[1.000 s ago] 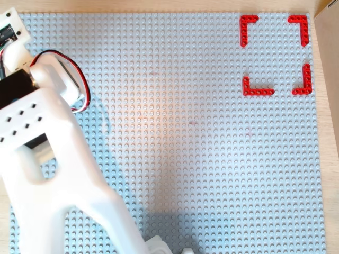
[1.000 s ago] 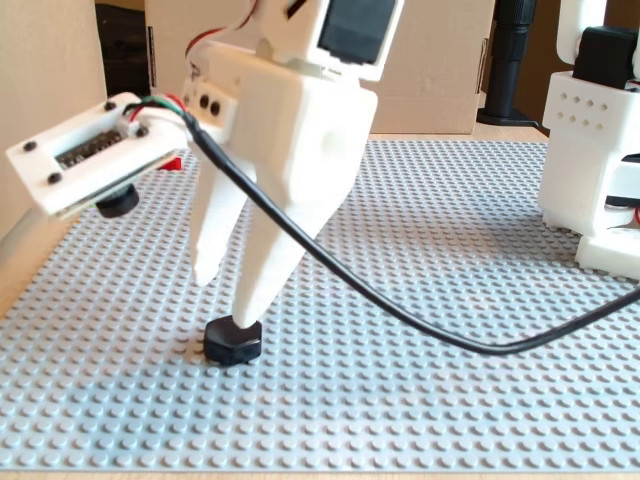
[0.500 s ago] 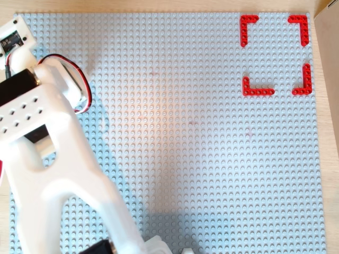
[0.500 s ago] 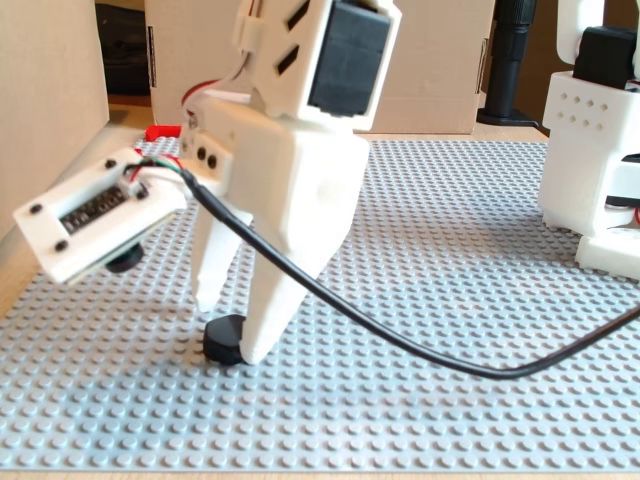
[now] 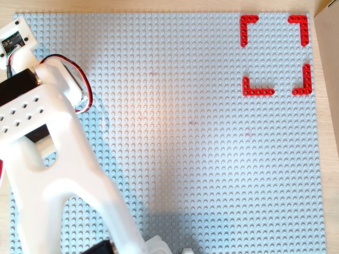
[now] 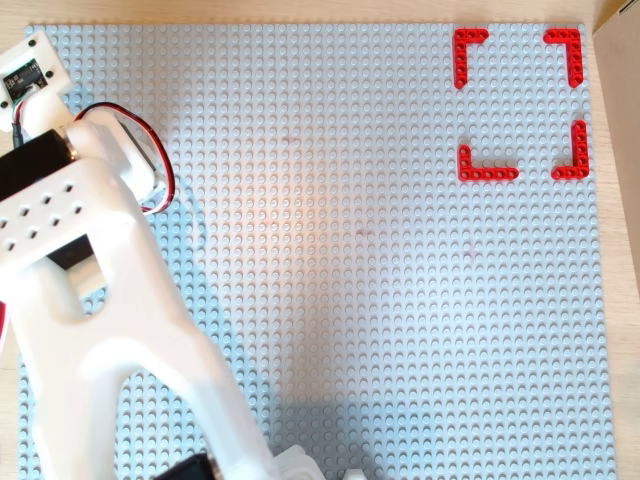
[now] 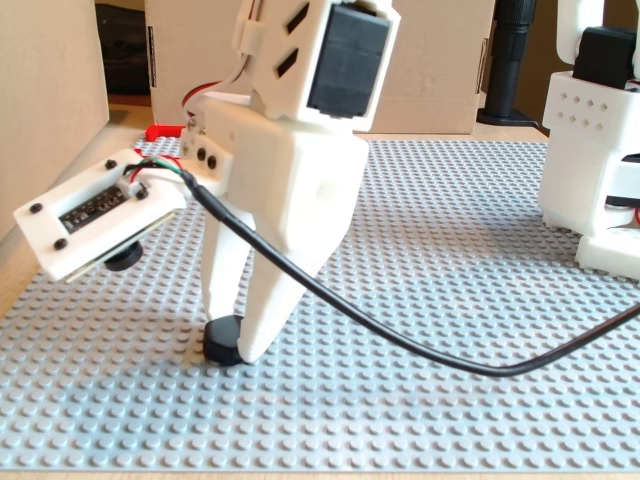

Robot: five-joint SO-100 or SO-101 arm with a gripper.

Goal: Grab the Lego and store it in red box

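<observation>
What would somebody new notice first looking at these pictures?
In the fixed view, the big white gripper fills the middle, its two fingers reaching down around a small black Lego on the grey studded baseplate. In both overhead views, the red box of four corner pieces stands out at the top right, with nothing inside it.

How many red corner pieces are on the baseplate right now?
4, all at the overhead view's upper right: top-left corner piece, top-right corner piece, bottom-left corner piece, bottom-right corner piece. The arm could hide others.
</observation>
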